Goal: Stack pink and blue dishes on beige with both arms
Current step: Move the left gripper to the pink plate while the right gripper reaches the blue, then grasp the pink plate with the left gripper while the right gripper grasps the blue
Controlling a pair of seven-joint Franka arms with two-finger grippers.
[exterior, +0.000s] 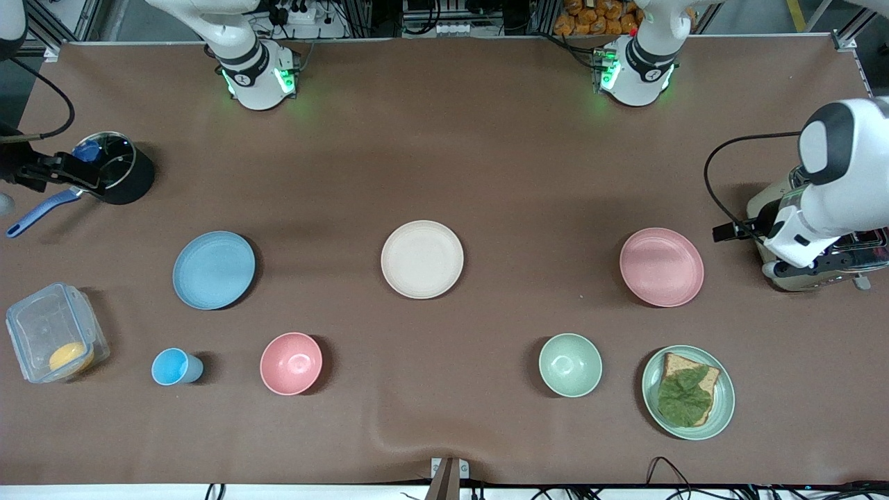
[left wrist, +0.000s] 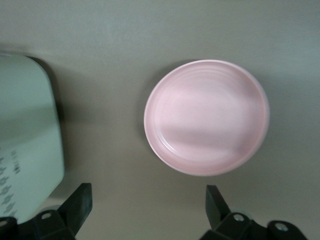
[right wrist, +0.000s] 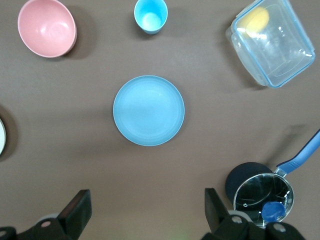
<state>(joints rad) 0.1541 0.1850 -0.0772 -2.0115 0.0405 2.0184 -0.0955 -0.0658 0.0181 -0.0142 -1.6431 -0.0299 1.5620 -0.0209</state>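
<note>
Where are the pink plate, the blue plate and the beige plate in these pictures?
pink plate [exterior: 661, 267], front view, centre of its flat inner face.
blue plate [right wrist: 148, 110], right wrist view, centre of its flat inner face.
beige plate [exterior: 421, 259], front view, centre of its flat inner face.

Readable text: we find none on any dish or arm.
White appliance [left wrist: 25, 140]: we see marks too blurred to read.

Pink bowl [exterior: 291, 363]; blue cup [exterior: 174, 367]; clear lidded container [exterior: 54, 332] holding a yellow item; black saucepan [exterior: 114, 169], blue handle, glass lid; green bowl [exterior: 570, 364]; green plate [exterior: 687, 392] bearing toast with a leaf; white toaster [left wrist: 25, 135].
</note>
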